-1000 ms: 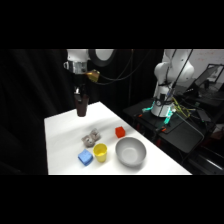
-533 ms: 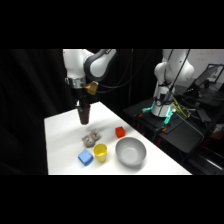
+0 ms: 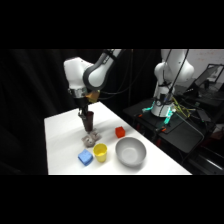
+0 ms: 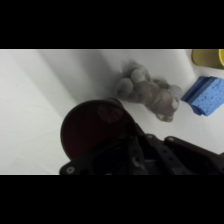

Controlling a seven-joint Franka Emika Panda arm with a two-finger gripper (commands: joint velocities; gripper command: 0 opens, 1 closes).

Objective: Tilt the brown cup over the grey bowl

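The grey bowl (image 3: 131, 151) sits at the table's (image 3: 60, 125) near right, well apart from the gripper (image 3: 86, 116). The fingers are closed on the brown cup (image 3: 88, 120), held beside a grey plush toy (image 4: 147, 92). Judged step: lowering the cup to set it down; next, open the fingers.
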